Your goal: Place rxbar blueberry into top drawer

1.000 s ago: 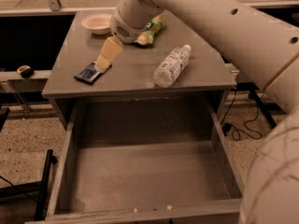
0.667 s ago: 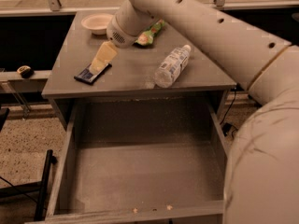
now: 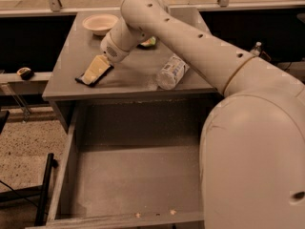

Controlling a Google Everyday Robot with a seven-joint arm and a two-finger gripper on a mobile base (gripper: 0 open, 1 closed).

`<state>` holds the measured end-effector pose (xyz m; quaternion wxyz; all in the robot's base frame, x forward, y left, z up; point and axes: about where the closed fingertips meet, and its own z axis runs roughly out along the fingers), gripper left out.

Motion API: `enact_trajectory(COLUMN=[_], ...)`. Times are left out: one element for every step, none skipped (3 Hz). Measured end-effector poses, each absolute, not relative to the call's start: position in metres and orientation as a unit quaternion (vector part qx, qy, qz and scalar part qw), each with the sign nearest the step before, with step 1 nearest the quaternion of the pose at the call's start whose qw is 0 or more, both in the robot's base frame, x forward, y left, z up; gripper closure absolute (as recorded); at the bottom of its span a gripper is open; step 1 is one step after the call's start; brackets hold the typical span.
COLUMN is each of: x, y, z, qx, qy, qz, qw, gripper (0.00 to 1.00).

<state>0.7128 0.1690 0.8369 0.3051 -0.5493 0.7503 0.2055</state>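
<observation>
Progress: early stage. Blue snack bar (image 3: 81,81) lies on table (image 3: 71,51), front-left corner, not lifted. Gripper (image 3: 94,71) sits down over it, covering most; jaws' state cannot tell. Drawer (image 3: 64,161) open below, no bar inside. Left: grasp, lift, carry, release in drawer.

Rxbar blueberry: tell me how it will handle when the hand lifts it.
The rxbar blueberry lies flat on the table, so it probably won't roll or tip. It looks small and thin, so likely light. Its low profile may let it slide rather than lift cleanly. The hand is down over it.
</observation>
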Motion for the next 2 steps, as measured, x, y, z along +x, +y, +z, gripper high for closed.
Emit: enact_trajectory(x=[0.7131, 0.7105], y=[0.1713, 0.1715], z=[0.8322, 0.8330], qx=[-0.544, -0.535], qy=[0.754, 0.758], qz=[0.211, 0.217], qw=[0.300, 0.303], gripper=[0.41, 0.64])
